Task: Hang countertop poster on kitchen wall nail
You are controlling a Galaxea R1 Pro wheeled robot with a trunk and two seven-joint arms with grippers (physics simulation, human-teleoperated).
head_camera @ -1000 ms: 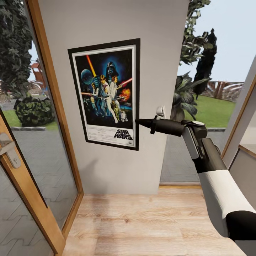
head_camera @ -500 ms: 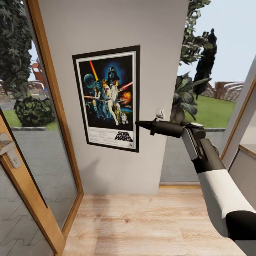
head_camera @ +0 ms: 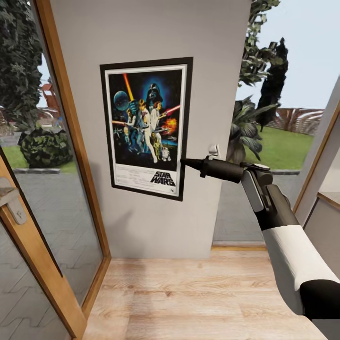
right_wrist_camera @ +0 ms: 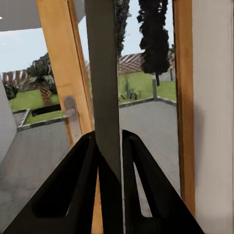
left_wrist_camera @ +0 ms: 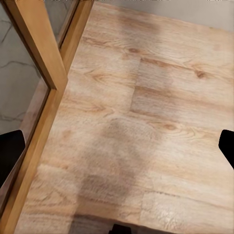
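Pale grey wall (head_camera: 156, 226) behind, my right fingers (right_wrist_camera: 110, 161) pinch the stiff, light poster (head_camera: 146, 127) by its edge.

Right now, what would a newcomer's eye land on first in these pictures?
First, the colourful Star Wars poster, upright against the pale grey wall between glass panes in the head view. Next, the right gripper pinching the poster's right edge low down; the right wrist view shows its fingers closed on the thin edge. The wooden door frame stands to the left.
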